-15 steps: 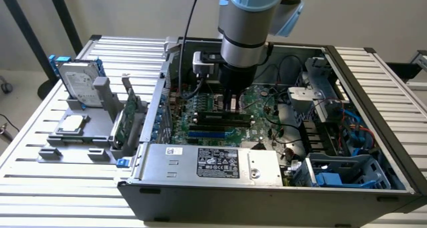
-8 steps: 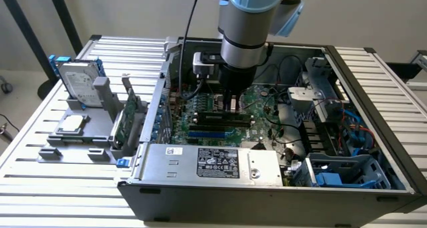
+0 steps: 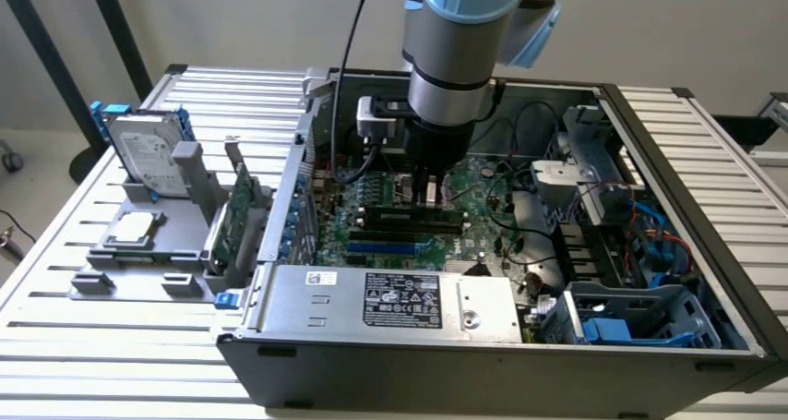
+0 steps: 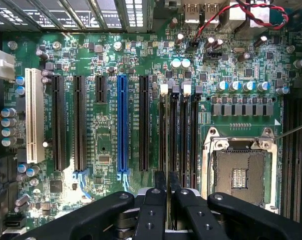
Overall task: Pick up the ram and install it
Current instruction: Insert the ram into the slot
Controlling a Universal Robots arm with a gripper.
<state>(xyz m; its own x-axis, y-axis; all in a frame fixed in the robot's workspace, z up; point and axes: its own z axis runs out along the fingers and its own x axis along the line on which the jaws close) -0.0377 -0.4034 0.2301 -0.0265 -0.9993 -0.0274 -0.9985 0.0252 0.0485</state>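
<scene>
Insertion step in hand, by judgement. Arm lowered into the open case, gripper directly above the memory slots on the motherboard. Jaws nearly closed, pinching the ram by its upper edge; seen edge-on in the wrist view as a thin strip running from between the fingers along one slot. Ram in line with that slot, just beside the empty CPU socket and on the same side of it as the blue slot. White end latches visible at the far end of the slots; position of the near latches hidden by the gripper. Seating depth not determinable: in the exterior view a dark stick lies in the slots below the gripper, but contact between edge connector and slot floor cannot be confirmed. Outside the case, on the counter, a grey fixture holding a hard drive, a processor and an expansion card, all well apart from the gripper. Next move judged to call for straight downward pressure, stick held square to the slot, notch matched to the key, no side load on neighbouring slots. Risk judged: tilt along the stick leaving one end unseated.
</scene>
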